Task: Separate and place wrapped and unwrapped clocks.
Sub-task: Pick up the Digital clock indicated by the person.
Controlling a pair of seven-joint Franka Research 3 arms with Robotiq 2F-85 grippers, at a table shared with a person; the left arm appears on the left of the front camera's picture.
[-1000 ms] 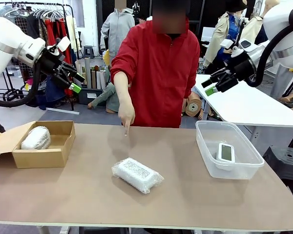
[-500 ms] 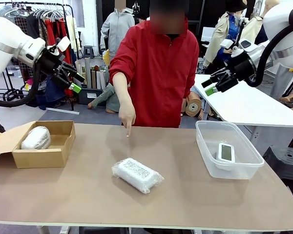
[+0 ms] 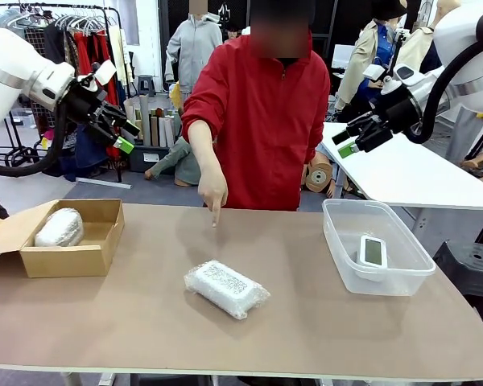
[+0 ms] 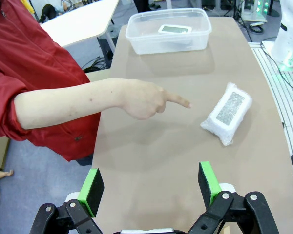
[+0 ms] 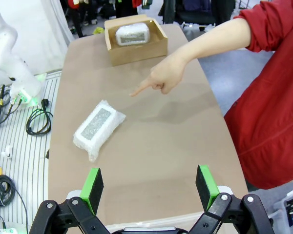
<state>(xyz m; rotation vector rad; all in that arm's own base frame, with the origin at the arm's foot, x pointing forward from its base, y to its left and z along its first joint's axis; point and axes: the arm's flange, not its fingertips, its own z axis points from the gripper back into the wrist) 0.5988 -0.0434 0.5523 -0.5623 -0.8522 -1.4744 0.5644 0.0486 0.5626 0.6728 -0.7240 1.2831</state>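
Observation:
A bubble-wrapped clock (image 3: 226,288) (image 4: 227,112) (image 5: 98,127) lies flat in the middle of the table. Another wrapped clock (image 3: 59,227) (image 5: 131,34) rests inside the open cardboard box (image 3: 99,256) (image 5: 136,51) at the left. The bare white clock with a greenish screen (image 3: 373,252) (image 4: 175,29) lies in the clear plastic tub (image 3: 342,256) (image 4: 151,45) at the right. My left gripper (image 3: 122,133) (image 4: 150,184) hangs open, high above the table's left side. High on the right, my right gripper (image 3: 344,142) (image 5: 149,188) is open too. The person's hand (image 3: 212,191) (image 4: 146,99) (image 5: 161,78) points a finger down at the table behind the middle clock.
The person in a red jacket (image 3: 262,112) stands at the far edge. A white table (image 3: 402,173) stands behind at the right, a black stool (image 3: 471,269) beside the tub. Bare tabletop (image 3: 306,322) surrounds the middle clock.
The person's pointing hand has shifted slightly rightward and nearer. Both arms and all the clocks have stayed still.

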